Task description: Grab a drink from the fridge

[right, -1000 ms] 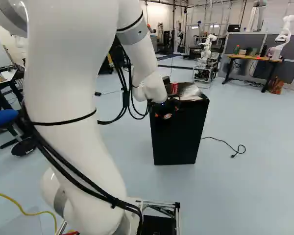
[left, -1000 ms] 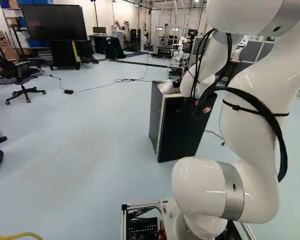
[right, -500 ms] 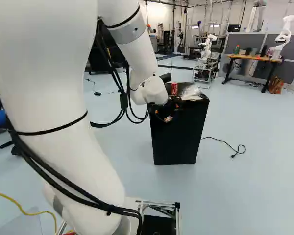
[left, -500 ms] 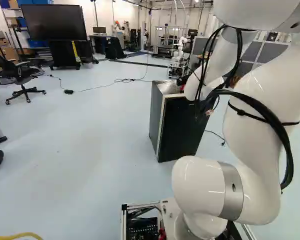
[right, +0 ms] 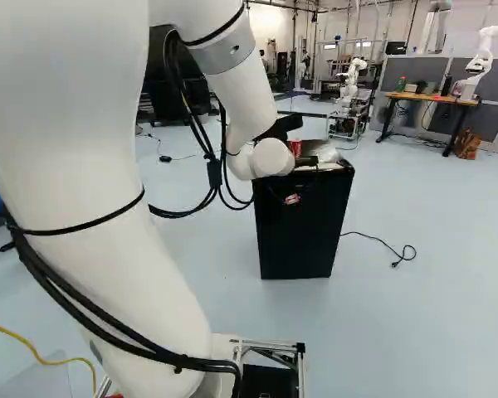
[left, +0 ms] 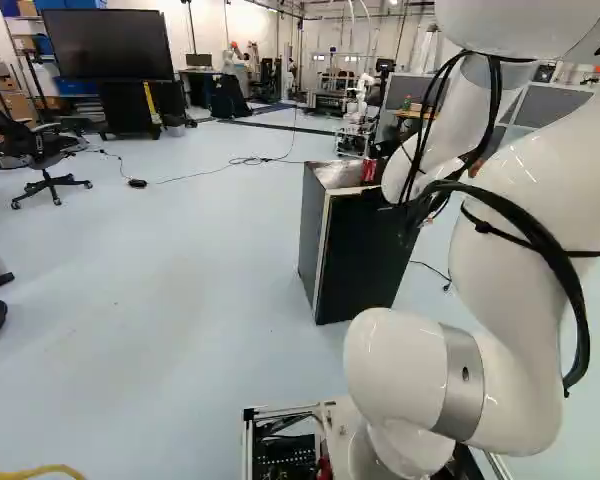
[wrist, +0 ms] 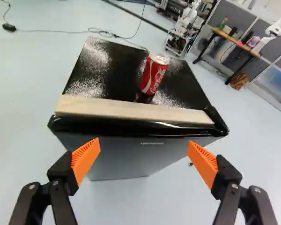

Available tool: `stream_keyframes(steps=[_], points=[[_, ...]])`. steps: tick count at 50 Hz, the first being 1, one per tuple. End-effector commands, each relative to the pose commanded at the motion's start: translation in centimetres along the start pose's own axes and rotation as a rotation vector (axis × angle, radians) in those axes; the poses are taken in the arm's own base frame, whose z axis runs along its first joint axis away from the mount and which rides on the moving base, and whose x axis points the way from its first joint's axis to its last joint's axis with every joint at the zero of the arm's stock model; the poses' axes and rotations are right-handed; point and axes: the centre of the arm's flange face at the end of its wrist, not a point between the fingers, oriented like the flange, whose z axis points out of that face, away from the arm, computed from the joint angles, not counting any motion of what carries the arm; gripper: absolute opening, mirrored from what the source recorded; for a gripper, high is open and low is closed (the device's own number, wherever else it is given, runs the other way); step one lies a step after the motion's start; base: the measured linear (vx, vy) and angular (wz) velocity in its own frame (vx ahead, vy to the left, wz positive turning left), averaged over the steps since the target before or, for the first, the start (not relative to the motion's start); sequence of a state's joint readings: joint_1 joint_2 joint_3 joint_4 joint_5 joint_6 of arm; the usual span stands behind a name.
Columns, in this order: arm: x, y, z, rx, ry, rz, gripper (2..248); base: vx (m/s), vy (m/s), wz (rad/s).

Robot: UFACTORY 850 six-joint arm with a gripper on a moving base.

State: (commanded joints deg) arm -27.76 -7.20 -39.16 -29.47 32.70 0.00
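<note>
In the right base view my gripper (right: 305, 161) shows as dark parts beside the white wrist, at the top of the black fridge (right: 303, 228). The wrist view has the gripper (wrist: 144, 161) open, its orange pads wide apart with nothing between them. Ahead of it stands the fridge (wrist: 124, 161), its front closed and a pale wooden strip (wrist: 131, 109) along the top's near edge. A red drink can (wrist: 153, 76) stands upright on the glossy top, beyond the strip. The same can (left: 369, 171) is partly visible beside my forearm in the left base view.
A power cable (right: 373, 238) lies on the floor right of the fridge. Behind stand another robot (right: 349, 87) on a wheeled frame and a desk (right: 432, 98) bearing one more robot. An office chair (left: 42, 160) and a large screen (left: 108, 45) are at the left.
My forearm has shifted right in the left base view, uncovering the can. The wrist has turned, and the gripper's dark parts have swung higher beside the fridge top. The base has not moved.
</note>
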Motion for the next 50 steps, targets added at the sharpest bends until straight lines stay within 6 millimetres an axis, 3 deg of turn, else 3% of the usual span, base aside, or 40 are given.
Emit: stream_keyframes(steps=[21,35,50], points=[[2.4,2.6,3.0,-0.037,0.187,0.025,247,0.0,0.0,0.0],[3.4,2.6,6.0,-0.023,0.276,0.029,247,0.0,0.0,0.0],[2.9,2.4,8.1,-0.027,0.283,0.057,247,0.0,0.0,0.0]])
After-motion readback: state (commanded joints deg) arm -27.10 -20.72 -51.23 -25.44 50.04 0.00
